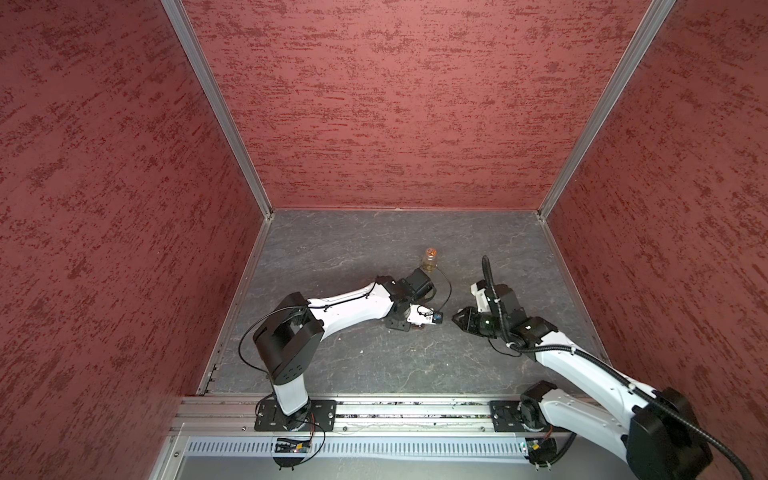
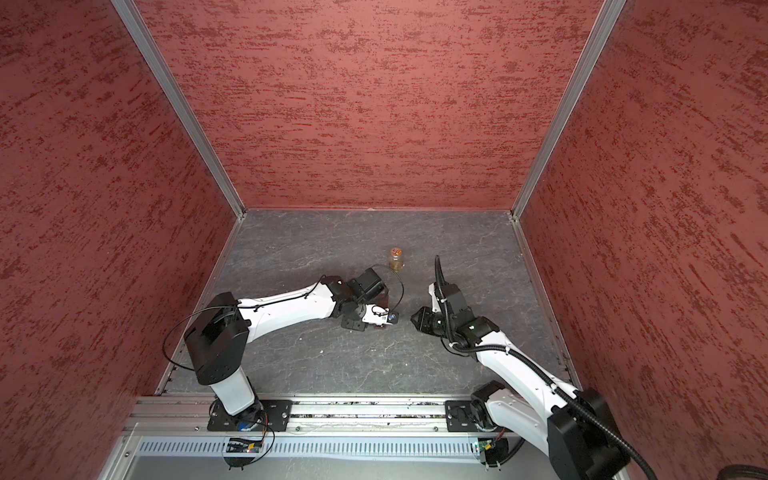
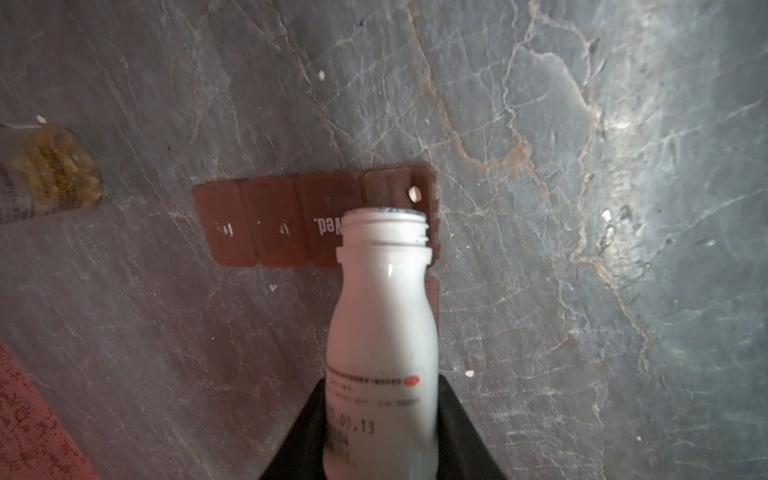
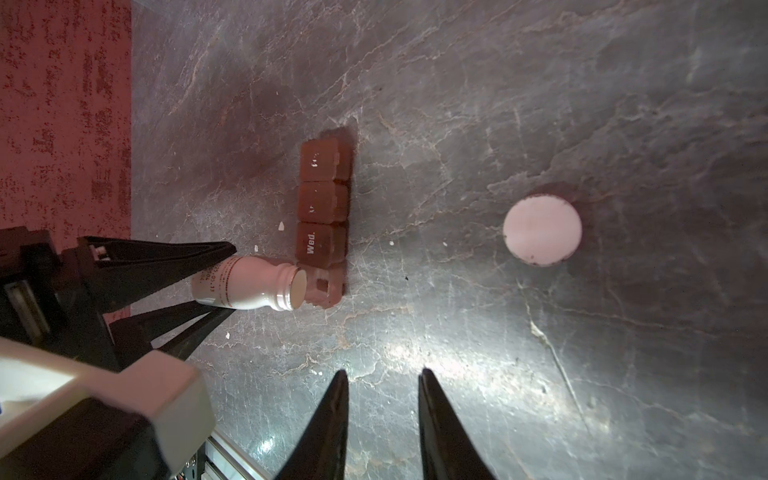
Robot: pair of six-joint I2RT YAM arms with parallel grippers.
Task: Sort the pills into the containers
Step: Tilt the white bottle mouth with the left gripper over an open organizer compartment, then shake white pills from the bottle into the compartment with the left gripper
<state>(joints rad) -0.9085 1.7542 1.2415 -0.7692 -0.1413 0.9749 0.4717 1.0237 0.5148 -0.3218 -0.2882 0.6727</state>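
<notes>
**White bottle tipped over the open end of a pill box**

The left gripper (image 4: 227, 281) has its jaws clamped on a small white bottle (image 3: 382, 316). It holds the bottle on its side, with the uncapped mouth just over the end compartment (image 3: 384, 185) of the containers (image 3: 274, 220), a dark-brown strip box flat on the grey worktop (image 3: 582, 291). That compartment is open, likely to receive pills. One white pill (image 3: 414, 193) shows at its edge. The other lids, one marked "Wed.", are shut.

The right gripper (image 4: 383, 374) hovers nearby, jaws slightly apart and empty. The white cap (image 4: 542, 230) lies well apart, probably set aside for pouring. An amber bottle (image 1: 430, 259) stands farther back.
</notes>
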